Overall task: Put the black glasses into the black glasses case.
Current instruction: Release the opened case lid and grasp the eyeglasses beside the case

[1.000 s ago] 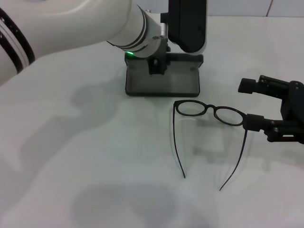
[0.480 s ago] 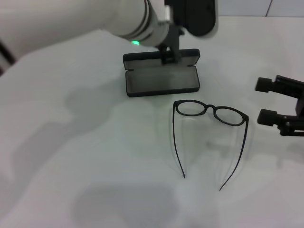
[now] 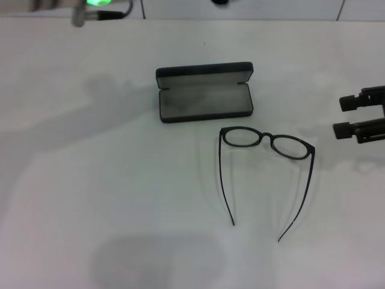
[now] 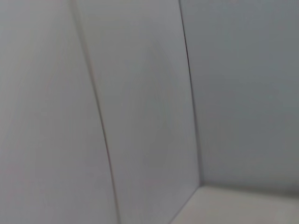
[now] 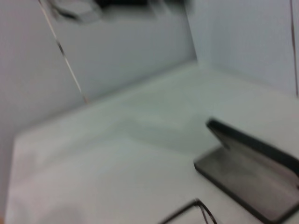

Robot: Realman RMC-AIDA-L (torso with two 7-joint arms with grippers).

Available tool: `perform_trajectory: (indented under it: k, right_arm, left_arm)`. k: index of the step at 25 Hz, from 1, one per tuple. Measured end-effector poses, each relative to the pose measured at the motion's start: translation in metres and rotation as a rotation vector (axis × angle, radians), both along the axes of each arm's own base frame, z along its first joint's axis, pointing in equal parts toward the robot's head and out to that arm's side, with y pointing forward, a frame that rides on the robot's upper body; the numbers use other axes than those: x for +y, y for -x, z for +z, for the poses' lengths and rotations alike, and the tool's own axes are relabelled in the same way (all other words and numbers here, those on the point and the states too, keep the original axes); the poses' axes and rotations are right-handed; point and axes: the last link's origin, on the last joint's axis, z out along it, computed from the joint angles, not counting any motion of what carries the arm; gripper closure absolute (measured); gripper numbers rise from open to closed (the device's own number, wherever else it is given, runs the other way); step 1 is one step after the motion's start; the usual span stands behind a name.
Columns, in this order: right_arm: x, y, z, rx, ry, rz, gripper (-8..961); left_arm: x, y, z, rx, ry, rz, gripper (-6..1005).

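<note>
A white table (image 3: 90,180) fills my head view, and I place everything by the black glasses (image 3: 266,142) lying on it. They rest unfolded, lenses on the far side, with both thin temple arms stretching toward me. Nothing touches them.

Off to the right of the glasses, at about the same depth and clear of them, my right gripper (image 3: 360,115) hovers at the edge of the view. Its two black fingers (image 3: 355,102) stand apart, so this claw is open and holds nothing.

Just beyond the glasses, slightly to their left, the black glasses case (image 3: 204,93) lies open, its grey lining showing and its lid raised along the far side. A small gap separates it from the frame.

Farthest away, well to the left of the glasses, only a bit of my left arm (image 3: 96,7) with a green light shows. Its claw is out of sight.
</note>
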Motion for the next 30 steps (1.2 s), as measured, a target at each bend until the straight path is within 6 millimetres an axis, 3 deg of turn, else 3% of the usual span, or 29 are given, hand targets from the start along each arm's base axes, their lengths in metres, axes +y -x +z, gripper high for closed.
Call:
perform_trajectory:
  k: [3, 7, 8, 12, 16, 17, 20, 24, 30]
  right_arm:
    - [0.02, 0.021, -0.002, -0.128, 0.049, -0.024, 181]
    - [0.046, 0.045, -0.014, -0.276, 0.132, -0.082, 234]
    - [0.046, 0.045, -0.014, -0.276, 0.132, -0.082, 237]
    - [0.06, 0.06, -0.031, -0.355, 0.188, -0.094, 251]
    - [0.07, 0.077, -0.054, -0.418, 0.238, -0.059, 265]
    - [0.075, 0.087, -0.07, -0.47, 0.259, -0.028, 268]
    - [0.077, 0.095, -0.091, -0.533, 0.269, 0.012, 279]
    - [0.078, 0.102, -0.111, -0.587, 0.255, 0.054, 292]
    - [0.08, 0.106, -0.125, -0.609, 0.227, 0.066, 313]
  left_arm:
    - [-0.004, 0.041, 0.005, -0.246, 0.109, 0.064, 583]
    - [-0.019, 0.105, -0.009, -0.514, 0.226, 0.112, 587]
    - [-0.019, 0.105, -0.009, -0.514, 0.226, 0.112, 587]
    - [-0.045, 0.141, -0.026, -0.588, 0.243, 0.076, 592]
    - [-0.053, 0.155, -0.03, -0.603, 0.236, 0.086, 599]
    - [-0.056, 0.158, -0.032, -0.606, 0.234, 0.083, 601]
    - [-0.061, 0.163, -0.036, -0.608, 0.232, 0.083, 606]
    - [-0.064, 0.168, -0.037, -0.605, 0.22, 0.086, 614]
    - [-0.068, 0.173, -0.038, -0.6, 0.209, 0.09, 625]
